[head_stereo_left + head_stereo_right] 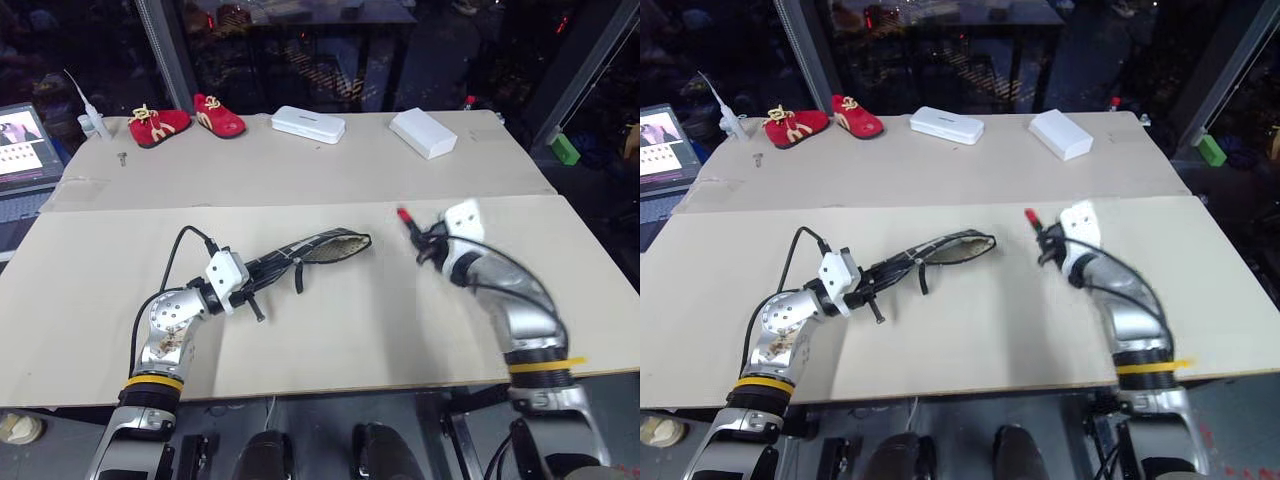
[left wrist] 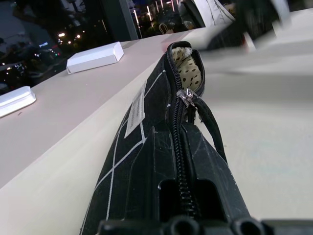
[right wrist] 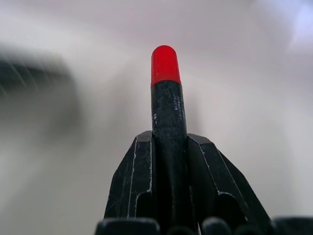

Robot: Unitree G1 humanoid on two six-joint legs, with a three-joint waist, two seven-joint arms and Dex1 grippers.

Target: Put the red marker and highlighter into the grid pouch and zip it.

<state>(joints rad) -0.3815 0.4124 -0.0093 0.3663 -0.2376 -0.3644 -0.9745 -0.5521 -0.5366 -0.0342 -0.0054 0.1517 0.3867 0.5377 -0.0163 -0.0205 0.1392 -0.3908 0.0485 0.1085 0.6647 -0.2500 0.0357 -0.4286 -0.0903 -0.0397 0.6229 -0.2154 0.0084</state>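
The grid pouch (image 1: 318, 247) is held up above the middle of the table, its far end gaping open on a dotted lining (image 2: 188, 71). My left gripper (image 1: 252, 282) is shut on the pouch's near end, with the zipper pull and its black strap (image 2: 186, 96) just beyond the fingers. Right of the pouch mouth and raised above the table, my right gripper (image 1: 424, 243) is shut on the red marker (image 3: 165, 100). The marker's red tip (image 1: 404, 214) pokes out towards the pouch. The highlighter is out of view.
Two red toy shoes (image 1: 160, 125) sit at the back left, with a small bottle (image 1: 95, 122) and a laptop (image 1: 22, 140) to the left of them. Two white boxes (image 1: 308, 124) (image 1: 423, 132) lie at the back centre. A green block (image 1: 565, 148) sits off the back right corner.
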